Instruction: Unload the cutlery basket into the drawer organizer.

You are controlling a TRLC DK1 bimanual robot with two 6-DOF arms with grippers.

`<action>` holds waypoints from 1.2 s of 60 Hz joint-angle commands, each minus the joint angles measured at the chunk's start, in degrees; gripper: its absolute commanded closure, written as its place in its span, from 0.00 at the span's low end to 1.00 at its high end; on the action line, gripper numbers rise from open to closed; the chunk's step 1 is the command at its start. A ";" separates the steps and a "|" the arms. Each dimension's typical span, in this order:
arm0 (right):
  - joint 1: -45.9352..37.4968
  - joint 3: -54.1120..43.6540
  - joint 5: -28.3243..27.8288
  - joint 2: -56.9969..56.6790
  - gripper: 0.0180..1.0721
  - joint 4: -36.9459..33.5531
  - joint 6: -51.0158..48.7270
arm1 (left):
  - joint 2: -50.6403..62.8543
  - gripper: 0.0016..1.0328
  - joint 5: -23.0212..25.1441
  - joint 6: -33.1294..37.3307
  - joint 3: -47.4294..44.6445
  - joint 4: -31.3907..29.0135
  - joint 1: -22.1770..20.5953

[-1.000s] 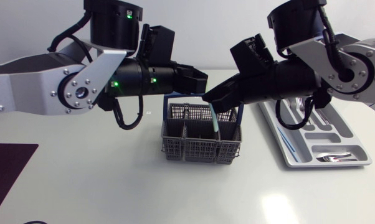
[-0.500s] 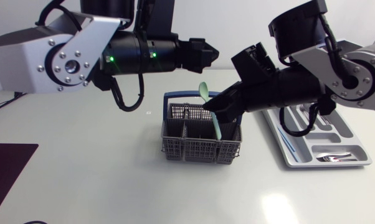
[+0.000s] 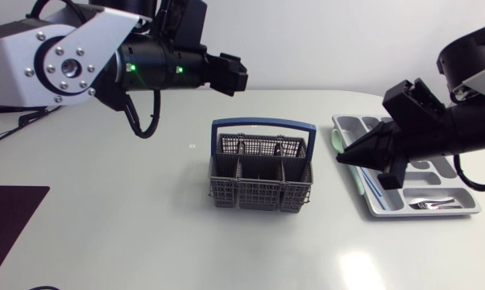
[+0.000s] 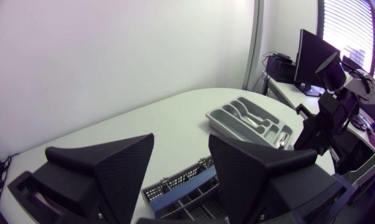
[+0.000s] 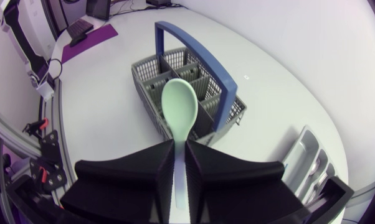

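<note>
My right fingers (image 5: 128,174) clamp the green spoon (image 5: 178,109) beside the organizer (image 3: 420,214); the basket (image 3: 259,195) looks empty; left fingers (image 4: 113,168) apart.

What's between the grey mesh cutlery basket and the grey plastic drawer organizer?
Head view: only bare white table; the right gripper, holding a pale green plastic spoon, is over the grey plastic drawer organizer edge.

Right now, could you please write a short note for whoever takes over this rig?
Left claw: open, empty, raised behind the basket.
Right claw: shut on a green spoon, held at the basket-side edge of the tray.
Done: basket looks empty; some metal cutlery lies in the tray.
To do: set the spoon into a tray slot.
</note>
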 commanded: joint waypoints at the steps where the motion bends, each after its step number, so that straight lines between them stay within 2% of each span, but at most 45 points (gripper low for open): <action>1: -5.26 -1.56 -1.33 0.19 0.90 -2.95 -10.96 | -1.60 0.34 -0.77 1.73 -2.59 -0.64 1.43; 16: -24.07 0.11 -2.38 8.19 0.90 -8.49 -36.27 | -3.79 0.31 -2.61 4.19 -7.95 -0.55 3.54; 27: -32.86 2.75 -0.80 16.27 0.90 -7.87 -49.36 | -4.50 0.28 -4.02 4.89 -10.15 -0.47 4.25; 34: -37.43 3.27 2.10 20.93 0.90 -3.30 -56.22 | -4.41 0.25 -5.34 5.16 -10.94 -0.20 4.60; 38: -39.54 3.71 3.42 23.13 0.90 -0.49 -59.30 | -4.41 0.25 -5.86 5.16 -11.20 -0.11 4.60; 52: -44.90 10.48 7.37 33.94 0.90 2.76 -65.98 | -3.79 0.25 -7.62 5.07 -11.82 0.06 3.98; 63: -44.90 8.28 11.41 36.75 0.90 8.13 -69.23 | -3.62 0.25 -8.77 5.07 -12.43 0.24 3.28; 68: -44.38 6.26 13.52 38.51 0.90 12.87 -69.58 | -3.62 0.25 -9.12 5.07 -13.05 0.33 3.37; 72: -44.20 4.86 14.67 38.86 0.90 13.49 -70.63 | -3.62 0.25 -9.12 5.16 -13.40 0.33 3.54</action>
